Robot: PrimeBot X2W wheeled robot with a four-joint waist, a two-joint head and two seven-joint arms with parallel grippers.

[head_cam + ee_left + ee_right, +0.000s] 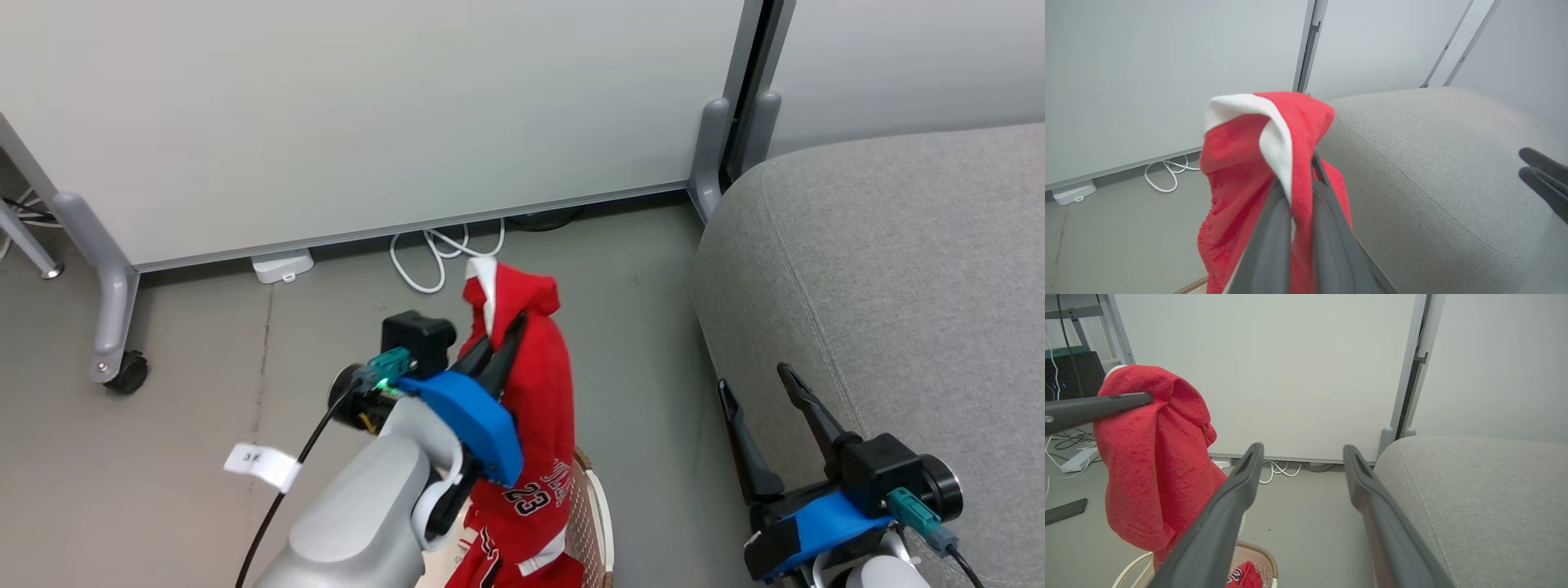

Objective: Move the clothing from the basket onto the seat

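Clothing (540,396) pinched by left hand (510,328) over basket (591,496) | right hand (753,379) spread at seat (898,269) edge

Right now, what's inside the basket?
Red clothing with lettering hangs from the shut left gripper down into the basket. The basket's floor is hidden by the cloth and the left forearm.

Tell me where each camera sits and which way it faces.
Head view: on the head, looking down at the basket and sofa; left gripper, shut on the garment, and open right gripper show.
Left wrist view: along its shut fingers toward the sofa; right gripper's fingers at right.
Right wrist view: between its open fingers toward the wall panel.
Shared: garment and sofa, all three.
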